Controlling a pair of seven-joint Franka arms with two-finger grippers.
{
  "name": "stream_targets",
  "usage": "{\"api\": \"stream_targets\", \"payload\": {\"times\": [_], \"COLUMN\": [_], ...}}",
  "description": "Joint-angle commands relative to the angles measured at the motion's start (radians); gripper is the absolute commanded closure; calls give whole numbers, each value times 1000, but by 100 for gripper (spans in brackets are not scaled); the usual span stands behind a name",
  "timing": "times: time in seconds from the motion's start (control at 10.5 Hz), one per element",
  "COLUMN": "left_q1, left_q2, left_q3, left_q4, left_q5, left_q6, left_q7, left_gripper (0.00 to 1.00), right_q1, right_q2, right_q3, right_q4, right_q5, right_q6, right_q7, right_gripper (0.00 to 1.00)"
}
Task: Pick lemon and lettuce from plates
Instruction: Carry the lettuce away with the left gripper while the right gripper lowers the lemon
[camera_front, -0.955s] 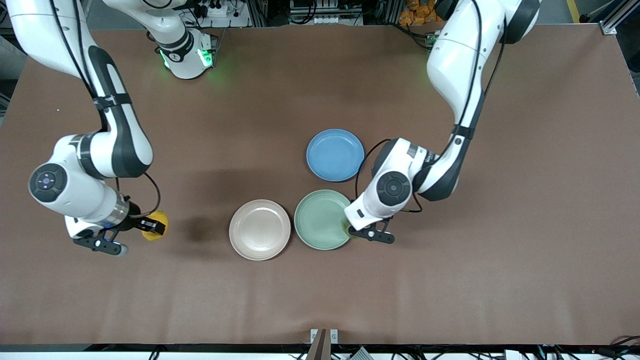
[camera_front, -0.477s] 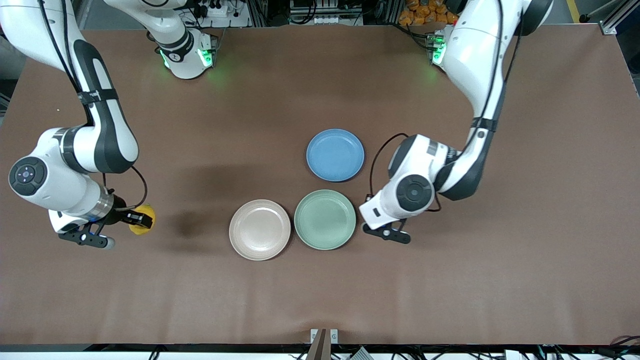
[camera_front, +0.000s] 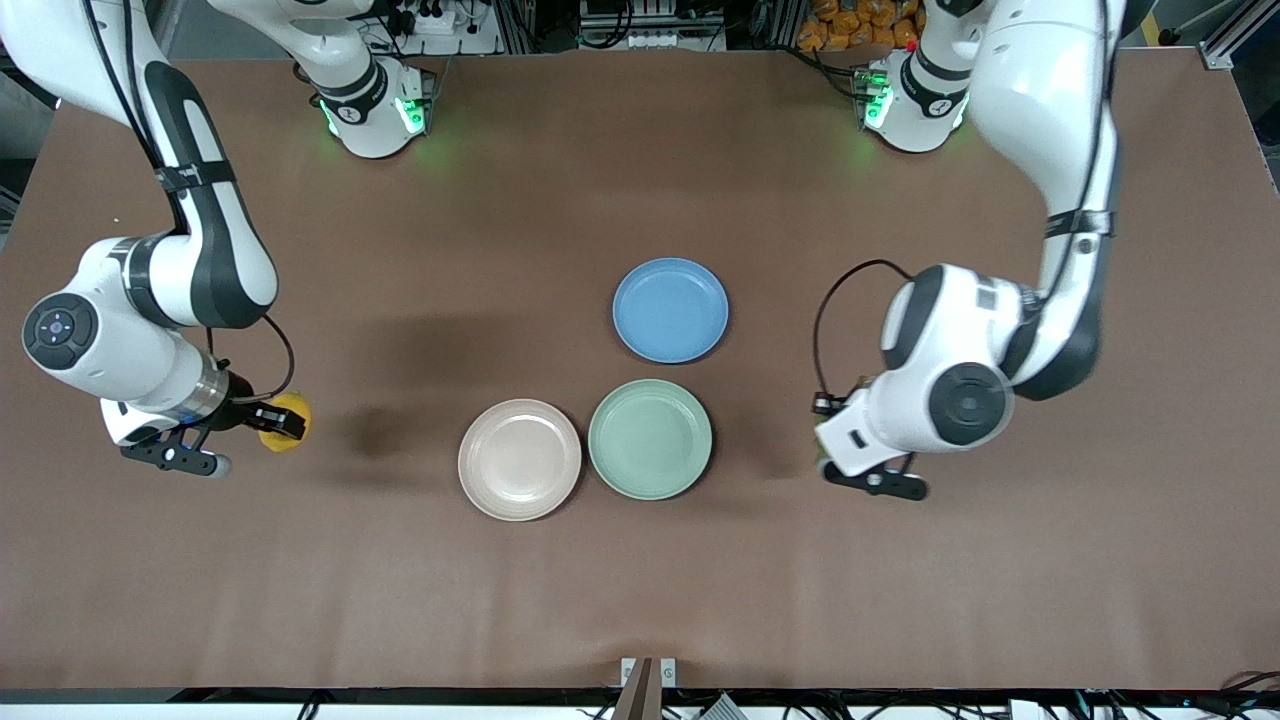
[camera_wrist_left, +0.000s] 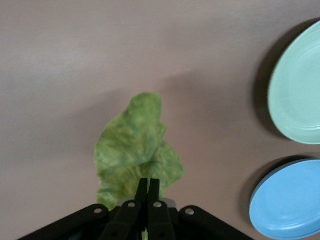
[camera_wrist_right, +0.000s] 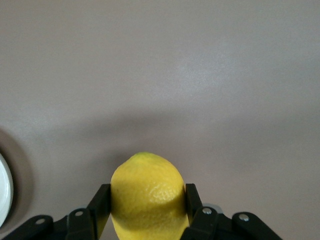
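right tool (camera_wrist_right: 145, 210) gripping lemon (camera_wrist_right: 147, 192), left tool (camera_wrist_left: 147, 192) pinching lettuce (camera_wrist_left: 135, 145)

A wide table (camera_front: 640, 600) covered in matte brown sheeting fills nearly the whole front view; its surface shows faint creases and soft, blurred shadows, indicating diffuse overhead light. Above the table's upper edge, a strip of background holds metal framing and cable bundles (camera_front: 640, 20), with a white power strip (camera_front: 430, 18) and a cluster of orange items (camera_front: 840, 25) among them. Green indicator light casts small glows (camera_front: 425, 150) on the sheeting near that upper edge. An aluminium profile (camera_front: 1235, 40) crosses the table's corner. At the table's lower edge, a small metal bracket (camera_front: 647, 672) sits at mid-length, with dark cables (camera_front: 900, 705) below it.
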Motion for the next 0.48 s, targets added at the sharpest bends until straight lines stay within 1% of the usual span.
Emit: {"api": "stream_targets", "payload": {"times": [0.0,0.1,0.38], "left_q1": [41,60,110], "left_q2": [-34,-36,-34], "left_q3": [8,8,11], "left_q4": [-24,-24,-36], "left_q5": [93,95,113], "left_q6": [-63,-82,-116], "left_q7": [22,26,31], "left_gripper": [100,100,100], "right_q1": [-25,-30,-68], "right_q2": [-22,-18,4], "right_q3": [12,12,12], "right_q4": [-84,-108,-111], "right_q5": [-8,-8,-8], "right_q6": [122,167,196], "right_q7": [-22,-48,-121], "right_gripper": [100,100,100]}}
